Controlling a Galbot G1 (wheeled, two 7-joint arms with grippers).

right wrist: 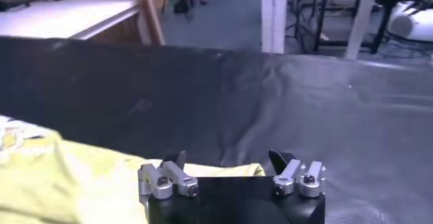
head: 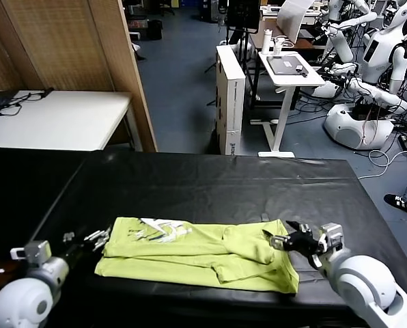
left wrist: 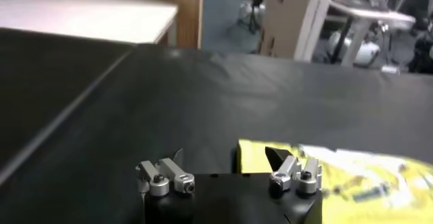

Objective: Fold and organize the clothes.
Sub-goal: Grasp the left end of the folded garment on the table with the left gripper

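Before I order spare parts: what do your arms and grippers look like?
Both arms end in rounded, glossy white-grey wrist housings. The left gripper and right gripper share one build: black bodies, silver metal finger links with dark screws, and black pointed fingertips. No cables or markings show.

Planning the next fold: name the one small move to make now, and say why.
Probably close both grippers on the T-shirt's short ends. It lies as a folded strip on the black table cover; the left gripper and right gripper sit open at opposite ends, holding nothing.
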